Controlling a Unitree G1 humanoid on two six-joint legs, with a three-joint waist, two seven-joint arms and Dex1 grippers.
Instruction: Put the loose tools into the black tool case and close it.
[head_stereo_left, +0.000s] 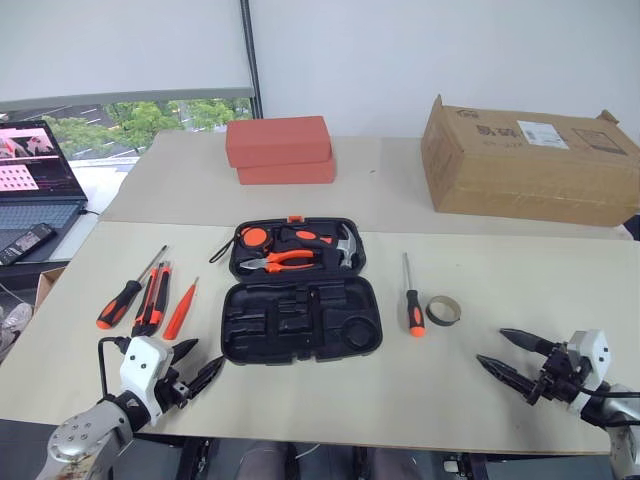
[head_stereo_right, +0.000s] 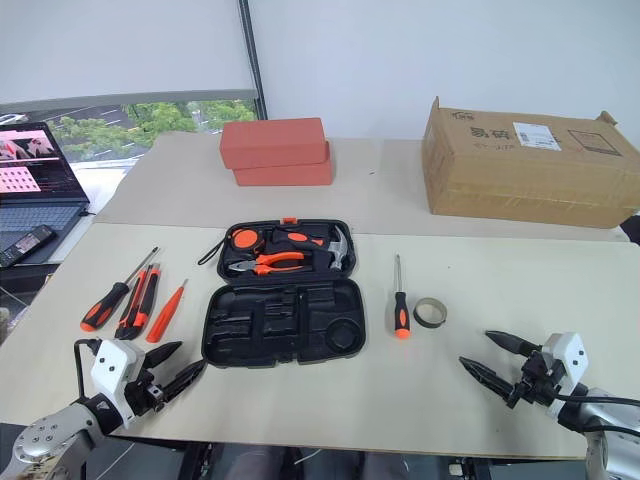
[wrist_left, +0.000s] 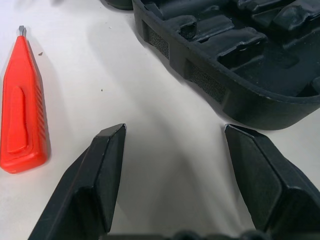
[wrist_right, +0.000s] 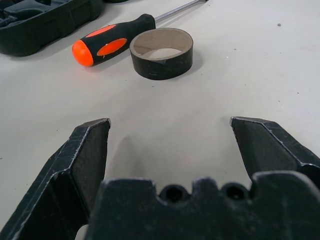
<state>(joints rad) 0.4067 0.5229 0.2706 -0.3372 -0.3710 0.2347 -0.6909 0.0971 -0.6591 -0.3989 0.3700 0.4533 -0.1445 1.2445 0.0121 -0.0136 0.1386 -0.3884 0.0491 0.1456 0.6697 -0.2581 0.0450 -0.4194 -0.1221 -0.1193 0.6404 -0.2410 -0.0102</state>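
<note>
The black tool case (head_stereo_left: 300, 320) lies open at the table's middle, its far half holding orange-handled pliers, a hammer and a tape measure. Left of it lie a screwdriver, what look like two slim utility knives and an all-orange pointed tool (head_stereo_left: 181, 310). Right of the case lie another screwdriver (head_stereo_left: 413, 306) and a small tape ring (head_stereo_left: 443, 310). My left gripper (head_stereo_left: 196, 364) hovers open near the front edge, just front-left of the case, nothing between its fingers. My right gripper (head_stereo_left: 510, 352) stands open at the front right, pointing towards the tape ring (wrist_right: 161, 52), empty.
Two red-orange blocks (head_stereo_left: 279, 149) are stacked at the back, and a cardboard box (head_stereo_left: 527, 160) sits at the back right. A laptop (head_stereo_left: 35, 175) and a remote stand on a side table at the left. Bare tabletop lies in front of the case.
</note>
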